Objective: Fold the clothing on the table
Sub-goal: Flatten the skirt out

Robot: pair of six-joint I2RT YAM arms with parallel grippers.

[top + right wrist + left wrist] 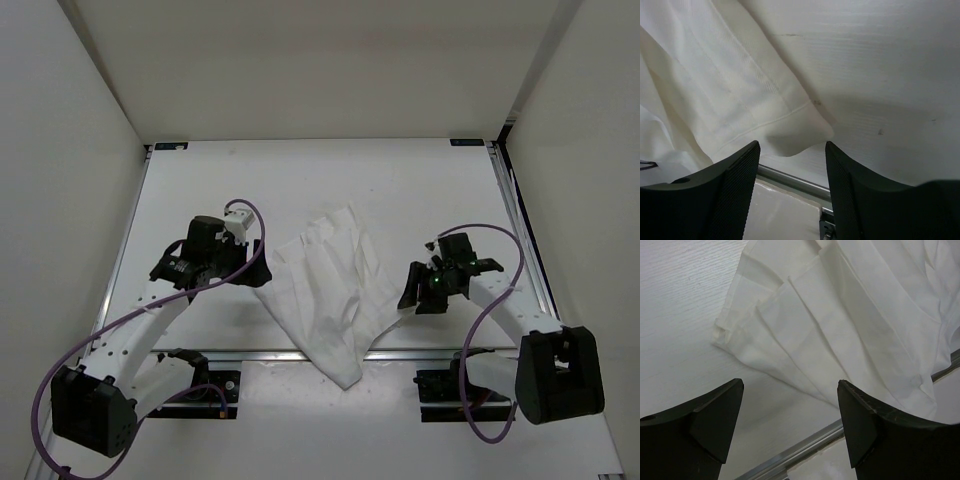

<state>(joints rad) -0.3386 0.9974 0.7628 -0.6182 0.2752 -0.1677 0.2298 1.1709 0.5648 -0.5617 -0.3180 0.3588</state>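
Lab: white-walled enclosure point(60, 200), railed table point(300, 180).

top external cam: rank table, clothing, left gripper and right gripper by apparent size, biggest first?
1. table
2. clothing
3. left gripper and right gripper: these look about alike, so I'm not ranking them.

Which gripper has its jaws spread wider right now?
The left gripper: its fingers stand far apart, while the right gripper has them closer together. Neither holds the clothing.
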